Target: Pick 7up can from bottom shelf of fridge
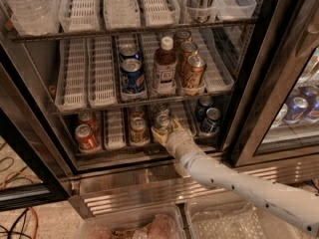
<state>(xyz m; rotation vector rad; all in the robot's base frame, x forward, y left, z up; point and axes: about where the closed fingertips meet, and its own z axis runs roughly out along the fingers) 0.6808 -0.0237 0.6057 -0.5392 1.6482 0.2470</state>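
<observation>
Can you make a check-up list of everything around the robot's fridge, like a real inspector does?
Surface: bottom wire shelf with white slotted trays, holding cans.
Job's things: pale silver-grey 7up can upright on it, inside the black-framed fridge.
Clutter: orange-gold can left of it, dark blue cans right, red-orange cans far left.
Grippers: cream claw at the 7up can, on a white arm.
Cables: dark and orange cords on the floor, bottom left.
Surroundings: clear plastic tubs below; more cans behind the right-hand glass door.

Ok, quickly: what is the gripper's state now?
The gripper is at the pale silver-grey can on the lowest wire rack; its jaws are closing.
</observation>
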